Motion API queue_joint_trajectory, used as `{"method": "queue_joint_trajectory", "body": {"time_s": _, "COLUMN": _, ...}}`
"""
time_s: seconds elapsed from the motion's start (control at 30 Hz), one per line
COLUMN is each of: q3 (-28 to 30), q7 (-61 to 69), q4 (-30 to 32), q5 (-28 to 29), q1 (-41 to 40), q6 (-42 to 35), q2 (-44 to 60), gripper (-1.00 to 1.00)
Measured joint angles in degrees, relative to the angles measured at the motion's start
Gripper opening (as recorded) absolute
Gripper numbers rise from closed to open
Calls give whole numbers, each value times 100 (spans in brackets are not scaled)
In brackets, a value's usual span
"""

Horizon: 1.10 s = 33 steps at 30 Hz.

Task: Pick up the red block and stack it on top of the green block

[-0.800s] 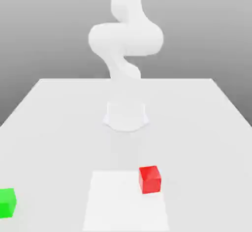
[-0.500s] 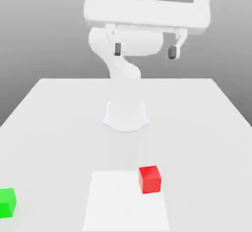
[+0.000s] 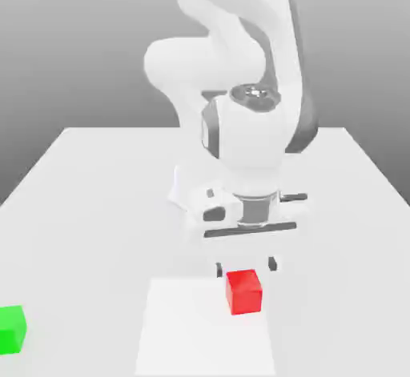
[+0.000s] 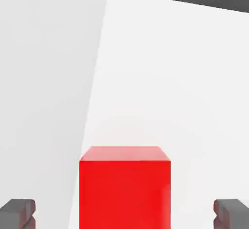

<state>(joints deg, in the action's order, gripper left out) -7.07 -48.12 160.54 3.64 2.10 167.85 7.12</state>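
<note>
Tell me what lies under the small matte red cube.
The small matte red cube sits on a paler white rectangular patch of the white table. Whatever lies directly beneath it is covered by the cube.

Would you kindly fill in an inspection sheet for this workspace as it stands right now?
Surface: white table with a brighter white rectangular patch near the front edge.
Job's things: red block sits on the patch's corner, on the table, not lifted; green block rests at the exterior view's left edge, far from the red one. Nothing stacked yet.
Clutter: nothing seen.
Hand: hand points down, open, just above the red block; in the hand view its fingertips stand either side of the block, apart from it.
Cables: nothing seen.
Surroundings: plain grey backdrop; white arm base on the table.
</note>
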Motion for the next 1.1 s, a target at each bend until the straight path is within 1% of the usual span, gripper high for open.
{"method": "queue_joint_trajectory", "body": {"time_s": 0.1, "q3": 282, "q7": -175, "q4": -59, "q5": 249, "q1": 221, "q6": 429, "q2": 506, "gripper": 0}}
{"method": "queue_joint_trajectory", "body": {"time_s": 0.13, "q3": 337, "q7": -190, "q4": -69, "q5": 271, "q1": 269, "q6": 508, "q2": 597, "gripper": -100}}
{"method": "queue_joint_trajectory", "body": {"time_s": 0.37, "q3": 326, "q7": -206, "q4": -68, "q5": 288, "q1": 258, "q6": 494, "q2": 581, "gripper": -100}}
{"method": "queue_joint_trajectory", "body": {"time_s": 0.53, "q3": 63, "q7": 94, "q4": 25, "q5": -136, "q1": 100, "q6": -124, "q2": -155, "gripper": -100}}
{"method": "queue_joint_trajectory", "body": {"time_s": 0.67, "q3": 69, "q7": 271, "q4": 96, "q5": -395, "q1": 178, "q6": -658, "q2": -744, "gripper": -100}}
{"method": "queue_joint_trajectory", "body": {"time_s": 0.77, "q3": 495, "q7": 130, "q4": -316, "q5": -606, "q1": 533, "q6": -964, "q2": -650, "gripper": -100}}
{"method": "queue_joint_trajectory", "body": {"time_s": 0.8, "q3": 667, "q7": 81, "q4": -425, "q5": -651, "q1": 494, "q6": -1027, "q2": -609, "gripper": -100}}
{"method": "queue_joint_trajectory", "body": {"time_s": 0.87, "q3": 1000, "q7": -33, "q4": -694, "q5": -749, "q1": -97, "q6": -1176, "q2": -492, "gripper": -100}}
{"method": "queue_joint_trajectory", "body": {"time_s": 0.93, "q3": 1319, "q7": -233, "q4": -1126, "q5": -866, "q1": -650, "q6": -1400, "q2": -279, "gripper": -100}}
{"method": "queue_joint_trajectory", "body": {"time_s": 1.1, "q3": 2032, "q7": -824, "q4": -2190, "q5": -1051, "q1": -1386, "q6": -1945, "q2": 291, "gripper": -100}}
